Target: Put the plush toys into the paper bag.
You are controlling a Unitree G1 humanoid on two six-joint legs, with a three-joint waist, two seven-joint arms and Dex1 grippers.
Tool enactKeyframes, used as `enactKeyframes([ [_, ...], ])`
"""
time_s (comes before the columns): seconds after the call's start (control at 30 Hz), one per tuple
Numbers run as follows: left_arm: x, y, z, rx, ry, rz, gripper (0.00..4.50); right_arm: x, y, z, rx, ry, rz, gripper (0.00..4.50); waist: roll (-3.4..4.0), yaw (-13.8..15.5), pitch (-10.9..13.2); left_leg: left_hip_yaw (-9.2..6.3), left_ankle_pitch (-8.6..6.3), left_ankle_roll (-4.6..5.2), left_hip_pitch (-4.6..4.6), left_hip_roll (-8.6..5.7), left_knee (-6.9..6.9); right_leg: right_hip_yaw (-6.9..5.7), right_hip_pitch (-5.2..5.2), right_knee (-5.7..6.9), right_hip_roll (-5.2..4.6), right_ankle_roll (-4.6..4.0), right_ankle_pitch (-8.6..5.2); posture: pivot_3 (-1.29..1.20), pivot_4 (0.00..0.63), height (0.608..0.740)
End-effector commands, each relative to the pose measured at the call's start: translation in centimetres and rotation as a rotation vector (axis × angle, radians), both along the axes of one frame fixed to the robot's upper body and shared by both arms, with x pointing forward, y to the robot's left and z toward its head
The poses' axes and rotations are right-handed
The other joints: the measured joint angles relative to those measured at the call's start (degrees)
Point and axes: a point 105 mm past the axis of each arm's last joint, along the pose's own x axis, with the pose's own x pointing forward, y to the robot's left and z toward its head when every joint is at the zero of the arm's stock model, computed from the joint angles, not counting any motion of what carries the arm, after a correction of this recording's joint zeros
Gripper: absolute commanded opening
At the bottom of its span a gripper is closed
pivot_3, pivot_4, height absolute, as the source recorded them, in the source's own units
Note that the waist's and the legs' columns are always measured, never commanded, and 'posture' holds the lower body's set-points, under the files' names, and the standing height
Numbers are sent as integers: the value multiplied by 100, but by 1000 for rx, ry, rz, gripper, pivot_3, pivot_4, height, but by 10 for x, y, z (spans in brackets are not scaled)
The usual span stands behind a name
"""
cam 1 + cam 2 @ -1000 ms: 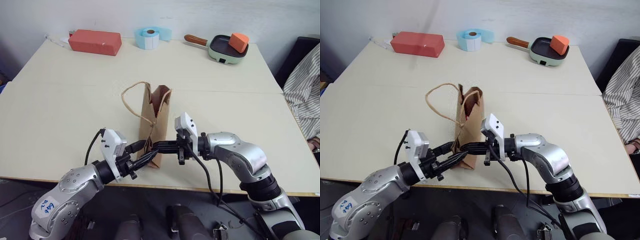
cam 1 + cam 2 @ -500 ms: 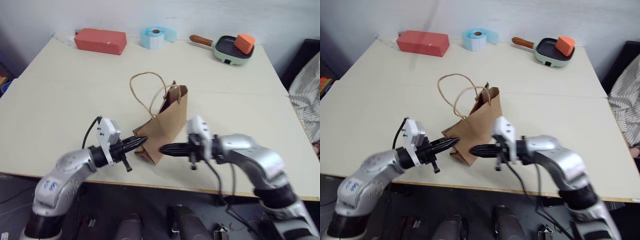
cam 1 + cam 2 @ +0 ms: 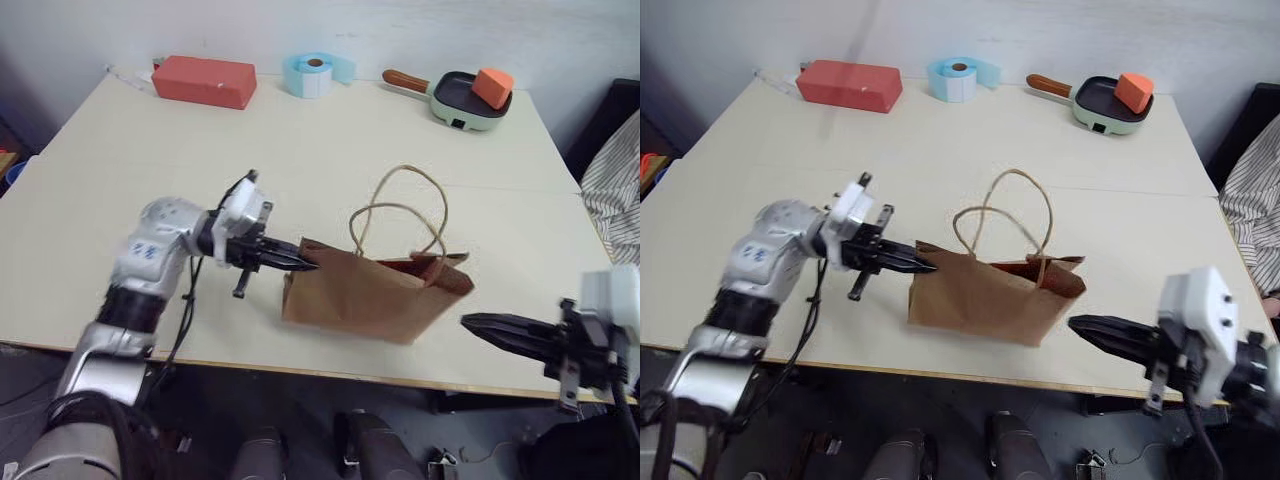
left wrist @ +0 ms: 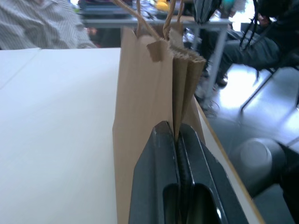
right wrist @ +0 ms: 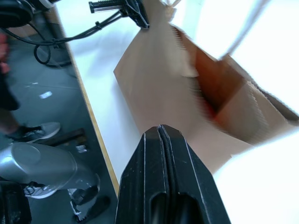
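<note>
The paper bag (image 3: 375,292) stands upright near the front edge of the table (image 3: 150,170), mouth opening upward, its two cord handles (image 3: 400,210) arching up over it. The left gripper (image 3: 290,262) has its fingers pressed together on the bag's left side edge, near the top; the left wrist view shows paper nipped between them. Out to the right of the bag, well apart from it, the right gripper (image 3: 500,328) hangs over the table, fingers pressed together on nothing. And the toys? Something red (image 5: 212,88) shows inside the mouth in the right wrist view, likely the red plush, though the shape is unclear. No orange toy lies out on the table, so the loading looks done or nearly so; the bag is standing upright.
</note>
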Motion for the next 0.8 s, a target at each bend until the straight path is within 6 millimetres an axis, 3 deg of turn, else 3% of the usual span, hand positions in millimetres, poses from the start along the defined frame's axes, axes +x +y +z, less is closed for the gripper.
enactKeyframes([
  [0.03,9,-5,-9,54,-47,-70,14,-9,1,3,-9,-41,-48,0,-2,-19,0,1,0,1,-1,0,0,0,0,0,1,0,0,0,150,740],
  [0.2,18,-5,-20,97,-45,-33,14,-11,2,-6,-18,-21,-75,0,-2,-25,0,1,-1,2,4,2,-2,15,-4,7,9,1,1,0,150,740],
  [0.3,19,7,-18,113,-19,14,621,-3,0,-5,-5,-22,-78,179,-2,-20,0,3,-1,2,12,1,-2,18,-3,13,7,1,1,0,150,740],
  [0.37,18,19,-11,108,2,56,1227,3,-5,-3,5,-13,-73,604,-3,-33,0,4,-1,2,15,2,-2,19,-3,15,7,1,1,0,150,740],
  [0.47,5,45,7,100,63,141,2130,11,-13,0,1,-2,-42,1591,-2,-49,0,4,-1,1,16,6,-5,21,-4,15,7,1,0,0,150,740],
  [0.6,-32,87,35,99,207,245,3345,19,-30,9,-26,18,3,2977,3,-33,3,-3,0,-1,20,10,-6,17,-4,17,4,-2,-1,0,150,740],
  [0.73,-73,126,74,87,264,372,4492,21,-57,31,-20,58,65,4305,-6,-28,8,-6,-1,1,19,11,-12,15,-3,9,1,-2,-1,0,150,740],
  [0.8,-87,138,88,83,285,404,4500,23,-70,44,-6,62,78,4451,-2,3,8,-6,-2,2,22,7,-8,13,2,4,-5,-3,-2,0,150,740],
])
